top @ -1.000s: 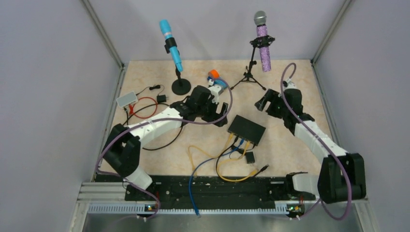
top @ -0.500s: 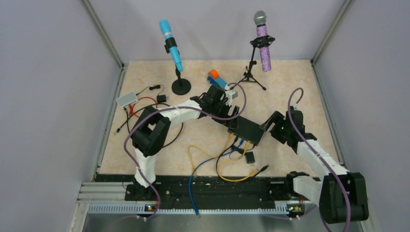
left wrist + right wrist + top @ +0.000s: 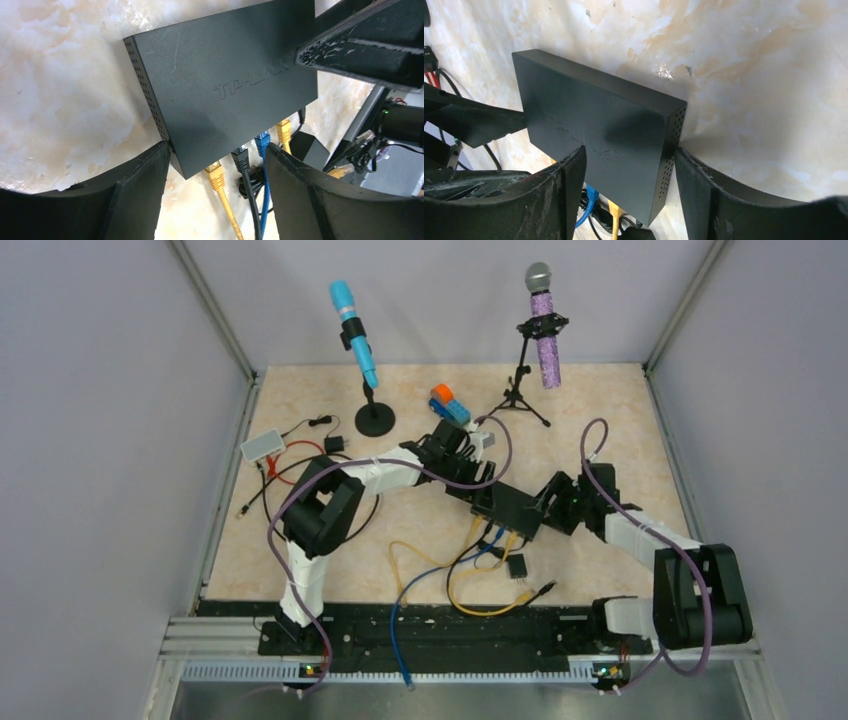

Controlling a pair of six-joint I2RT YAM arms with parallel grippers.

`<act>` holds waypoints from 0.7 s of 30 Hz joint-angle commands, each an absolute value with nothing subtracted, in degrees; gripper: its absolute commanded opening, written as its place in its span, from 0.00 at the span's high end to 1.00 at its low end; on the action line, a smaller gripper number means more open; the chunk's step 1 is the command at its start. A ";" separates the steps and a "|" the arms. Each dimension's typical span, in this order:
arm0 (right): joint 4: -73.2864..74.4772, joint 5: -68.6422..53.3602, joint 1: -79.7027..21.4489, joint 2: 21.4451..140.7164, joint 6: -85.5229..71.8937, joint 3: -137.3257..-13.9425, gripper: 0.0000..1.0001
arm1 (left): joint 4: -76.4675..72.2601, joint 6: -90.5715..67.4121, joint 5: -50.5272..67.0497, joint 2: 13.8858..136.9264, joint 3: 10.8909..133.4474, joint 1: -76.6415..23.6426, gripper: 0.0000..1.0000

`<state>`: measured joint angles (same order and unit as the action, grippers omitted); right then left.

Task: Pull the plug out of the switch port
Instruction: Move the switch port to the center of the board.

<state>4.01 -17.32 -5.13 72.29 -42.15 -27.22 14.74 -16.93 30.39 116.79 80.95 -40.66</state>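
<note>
The flat black switch [image 3: 510, 508] lies mid-table with its ports on the near edge. In the left wrist view the switch [image 3: 225, 85] has a yellow plug [image 3: 216, 176], a black plug [image 3: 240, 157], a blue plug [image 3: 262, 144] and a second yellow plug [image 3: 284, 131] in the ports. My left gripper [image 3: 217, 155] is open, low over the switch's left near corner, with the first three plugs between its fingers. My right gripper [image 3: 629, 160] is open and straddles the switch's [image 3: 599, 125] right near corner. In the top view the left gripper [image 3: 478, 495] and the right gripper [image 3: 545, 512] flank the switch.
A small black cube [image 3: 517, 566] and looped yellow, blue and black cables [image 3: 470, 585] lie just in front of the switch. A blue microphone on a stand [image 3: 355, 335], a purple microphone on a tripod [image 3: 543, 330] and an orange-and-blue item [image 3: 447, 403] stand behind. A white box [image 3: 261, 447] sits at the left.
Both arms have closed in on the switch. The left gripper moved right onto its left end. The right gripper came down and left from the back right onto its right end.
</note>
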 commanded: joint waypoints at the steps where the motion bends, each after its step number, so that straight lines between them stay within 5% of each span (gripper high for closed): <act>1: 0.95 -22.06 -6.90 76.85 -39.77 -32.47 0.36 | 10.50 -18.71 32.70 115.32 78.12 -40.89 0.28; 21: 11.85 -15.01 -24.87 96.14 -29.13 -56.56 0.34 | 8.29 -23.97 22.02 98.76 59.23 -40.78 0.30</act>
<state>12.08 -11.07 -21.47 92.42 -30.52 -49.50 11.18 -20.38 24.51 103.66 61.25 -39.42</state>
